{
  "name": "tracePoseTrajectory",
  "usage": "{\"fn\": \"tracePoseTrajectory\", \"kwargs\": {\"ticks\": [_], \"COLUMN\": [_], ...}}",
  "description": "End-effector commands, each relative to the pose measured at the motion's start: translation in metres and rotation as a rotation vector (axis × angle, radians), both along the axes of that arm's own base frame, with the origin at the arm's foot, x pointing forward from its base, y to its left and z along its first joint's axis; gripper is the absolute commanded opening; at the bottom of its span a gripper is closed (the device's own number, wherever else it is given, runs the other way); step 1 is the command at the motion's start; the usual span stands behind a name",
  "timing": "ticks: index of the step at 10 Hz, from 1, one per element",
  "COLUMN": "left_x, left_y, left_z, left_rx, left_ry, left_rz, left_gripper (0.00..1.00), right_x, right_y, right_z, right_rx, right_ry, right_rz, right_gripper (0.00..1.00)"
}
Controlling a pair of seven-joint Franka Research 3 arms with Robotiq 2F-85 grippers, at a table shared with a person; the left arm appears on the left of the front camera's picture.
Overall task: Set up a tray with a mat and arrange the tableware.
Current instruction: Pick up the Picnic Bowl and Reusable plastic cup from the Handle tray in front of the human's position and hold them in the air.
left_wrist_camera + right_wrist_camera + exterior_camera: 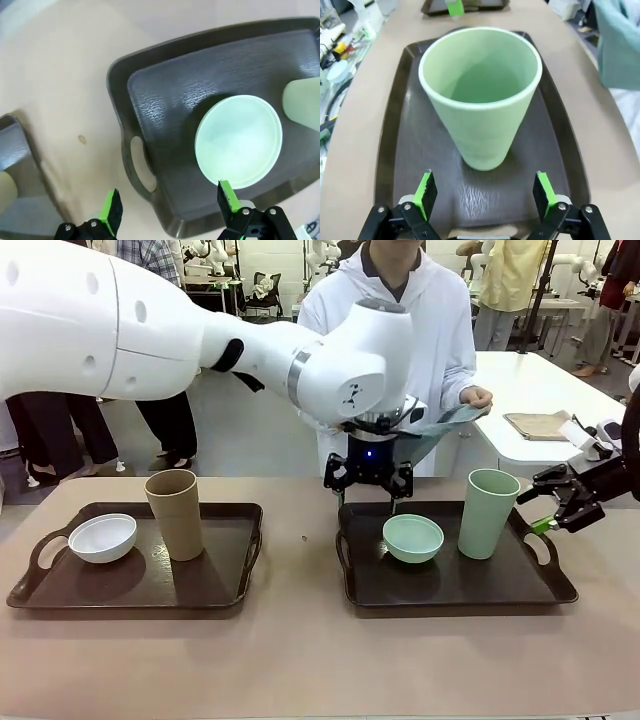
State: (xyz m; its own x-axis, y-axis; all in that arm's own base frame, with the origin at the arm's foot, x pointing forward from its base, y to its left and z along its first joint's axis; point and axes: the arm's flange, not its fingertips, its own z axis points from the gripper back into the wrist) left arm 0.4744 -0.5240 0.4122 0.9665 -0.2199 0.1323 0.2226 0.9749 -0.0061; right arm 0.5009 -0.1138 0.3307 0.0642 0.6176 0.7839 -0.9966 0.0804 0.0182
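Tan table (pixel 300 640), right tray (pixel 440 585); mint tumbler (pixel 488 512) upright

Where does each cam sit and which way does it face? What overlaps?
Front view: fixed on the robot's side, facing across the table at the person; shows the left arm, left gripper and right gripper, both open.
Left wrist view: on the left wrist, facing down onto the mint green bowl; own green-padded fingers at bottom.
Right wrist view: on the right wrist, facing along the right-hand tray at the mint green tumbler; own fingers at bottom.
Shared: all three show that tray and tumbler.
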Motion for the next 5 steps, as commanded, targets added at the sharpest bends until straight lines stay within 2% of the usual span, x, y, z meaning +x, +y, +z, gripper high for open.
{"fn": "tracePoseTrajectory", "kwargs": {"ticks": [1, 5], "left_x": [0.001, 0.015], "left_y": [0.005, -0.003], "left_z": [-0.018, -0.035], "left_rx": [-0.031, -0.071], "left_ry": [-0.026, -0.017], "left_rz": [0.034, 0.015], "left_gripper": [1.0, 1.0], "right_x": [0.005, 0.012], "right_y": [0.008, 0.021], "right_z": [-0.008, -0.014], "right_rx": [0.082, 0.122], "right_ry": [-0.08, -0.091], "right_rz": [0.033, 0.049], "right_gripper": [1.0, 1.0]}}
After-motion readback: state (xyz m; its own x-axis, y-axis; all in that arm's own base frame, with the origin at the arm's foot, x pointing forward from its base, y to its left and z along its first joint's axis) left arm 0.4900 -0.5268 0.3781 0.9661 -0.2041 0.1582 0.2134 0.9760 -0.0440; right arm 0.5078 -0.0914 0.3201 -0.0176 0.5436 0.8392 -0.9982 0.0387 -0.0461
